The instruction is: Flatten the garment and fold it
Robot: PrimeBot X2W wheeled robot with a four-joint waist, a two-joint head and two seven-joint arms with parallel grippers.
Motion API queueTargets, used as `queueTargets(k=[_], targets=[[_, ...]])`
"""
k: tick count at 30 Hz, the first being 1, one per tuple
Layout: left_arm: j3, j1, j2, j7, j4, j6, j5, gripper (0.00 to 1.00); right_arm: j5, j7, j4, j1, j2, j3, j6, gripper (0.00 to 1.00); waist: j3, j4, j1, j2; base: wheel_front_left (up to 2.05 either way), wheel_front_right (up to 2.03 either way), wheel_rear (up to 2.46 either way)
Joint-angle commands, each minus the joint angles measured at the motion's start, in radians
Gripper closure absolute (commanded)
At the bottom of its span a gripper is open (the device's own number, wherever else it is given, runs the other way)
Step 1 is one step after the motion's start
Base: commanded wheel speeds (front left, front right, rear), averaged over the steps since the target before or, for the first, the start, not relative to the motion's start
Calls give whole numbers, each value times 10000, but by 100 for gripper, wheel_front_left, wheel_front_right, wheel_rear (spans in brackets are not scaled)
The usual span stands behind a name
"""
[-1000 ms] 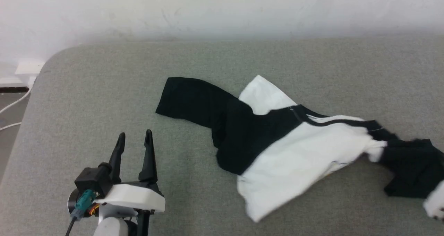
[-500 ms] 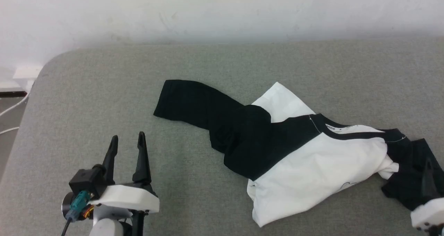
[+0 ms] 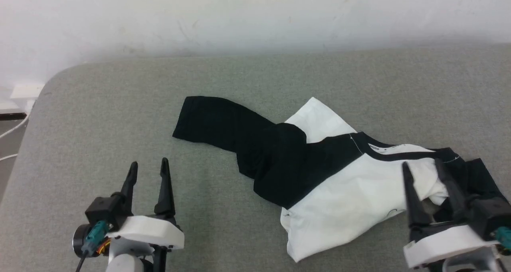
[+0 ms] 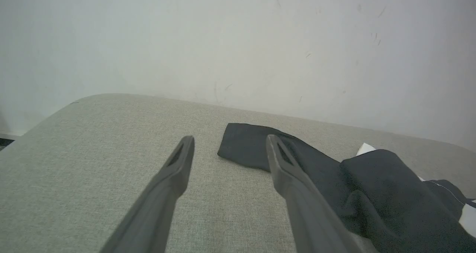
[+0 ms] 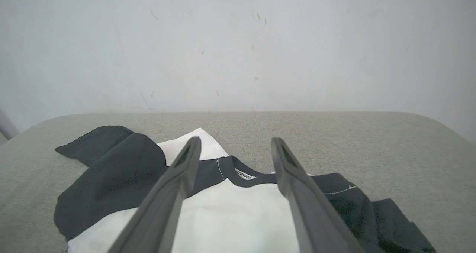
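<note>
The shirt [image 3: 351, 192] is found crumpled on the grey padded surface [image 3: 119, 104]; the right gripper [image 3: 422, 164] is spread wide over its right end, gripping nothing; the left gripper [image 3: 149, 163] is spread wide, well apart.

Grey surface [image 3: 100, 104] lies open at 9 o'clock of the crumpled garment [image 3: 351, 192]; the wall [image 3: 255, 16] blocks passage beyond 12 o'clock.
</note>
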Motion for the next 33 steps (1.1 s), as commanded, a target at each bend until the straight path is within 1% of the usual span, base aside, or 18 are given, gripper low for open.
queueTargets(k=[1,6,13,17,21,24,25,26,28,29,33], targets=[[-48,-119,51,-11,67,-11,86,0,-23,10,-167,101,19,146,-17,0,39,-33,0,-1,0,0,0],[-542,-827,126,446,466,-174,343,0,-10,281,-636,295,19,825,-17,0,241,-195,0,-1,0,0,0],[-1859,-2975,110,1873,1697,-837,681,0,173,363,-811,96,20,1256,-17,0,759,-569,0,-1,0,0,0],[-2544,-4144,199,3083,3056,-1060,789,0,336,320,-636,-154,20,1474,-17,0,1055,-929,0,-1,0,0,0],[-2936,-4876,455,4659,4678,-1141,813,0,511,236,-318,-308,20,1581,-17,0,1204,-1308,0,-1,0,0,0],[-3240,-5120,588,6064,5731,-1183,729,0,657,130,-84,-316,20,1574,-17,0,1222,-1482,0,-1,0,0,0],[-3361,-5151,584,6478,5982,-1198,625,50,709,104,-7,-306,20,1560,-17,0,1211,-1509,0,-1,0,0,0],[-3497,-5176,586,6774,6139,-1209,516,82,781,59,55,-304,20,1549,-17,0,1203,-1531,0,-1,0,0,0],[-3829,-5209,613,6976,6194,-1219,248,82,857,14,179,-312,20,1525,-17,0,1184,-1534,0,-1,0,0,0],[-3977,-5240,665,6849,6092,-1221,118,100,882,-20,229,-315,20,1494,-17,0,1160,-1505,0,-1,0,0,0],[-3975,-5431,1059,5464,5248,-1224,-114,100,1033,-100,387,-313,20,1397,-17,0,1016,-1263,0,-1,0,0,0]])
